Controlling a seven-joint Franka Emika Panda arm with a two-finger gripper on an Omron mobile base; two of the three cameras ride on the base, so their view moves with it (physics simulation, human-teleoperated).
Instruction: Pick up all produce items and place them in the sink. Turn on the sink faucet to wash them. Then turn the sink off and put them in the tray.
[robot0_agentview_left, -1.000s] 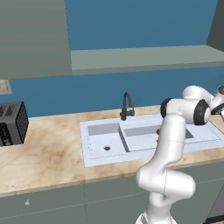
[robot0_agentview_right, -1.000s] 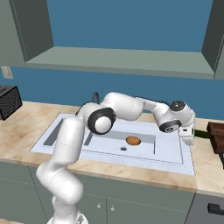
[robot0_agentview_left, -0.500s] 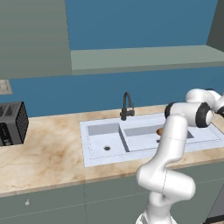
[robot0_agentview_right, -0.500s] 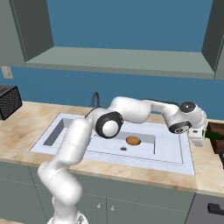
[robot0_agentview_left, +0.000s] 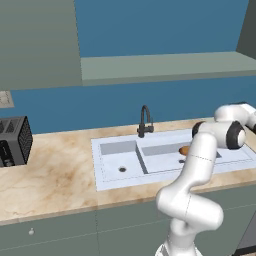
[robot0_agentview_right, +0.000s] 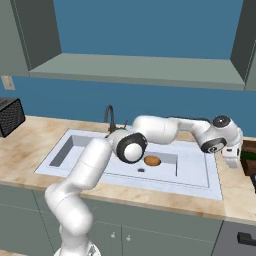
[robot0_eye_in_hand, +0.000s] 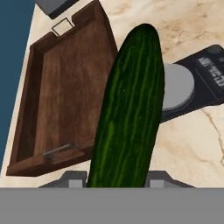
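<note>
in the hand view a long, slim cucumber (robot0_eye_in_hand: 129, 109) runs up the middle of the frame, dark green with paler lengthwise streaks and a rounded tip near the top. its lower end sits between the two grey finger bases of the gripper (robot0_eye_in_hand: 117, 177) at the bottom edge, jaws narrowed around it. behind it, at the left, lies the tray (robot0_eye_in_hand: 57, 100), a flat rectangle of dark brown wood grain with a low rim and a thin metal handle on its near end. at the right a black kitchen scale (robot0_eye_in_hand: 192, 83) with a round grey plate rests on the beige veined marble counter (robot0_eye_in_hand: 192, 144).

in the right base view the white arm reaches to the right edge of the frame, past the rim of the pale grey-white double-basin sink (robot0_agentview_right: 210, 170). a small roundish brown potato (robot0_agentview_right: 152, 160) lies in the larger basin, beside a dark round drain. the thin black gooseneck faucet (robot0_agentview_right: 108, 116) stands at the sink's back edge.

in the left base view the boxy black toaster (robot0_agentview_left: 14, 141) sits at the left edge on the marble.
</note>
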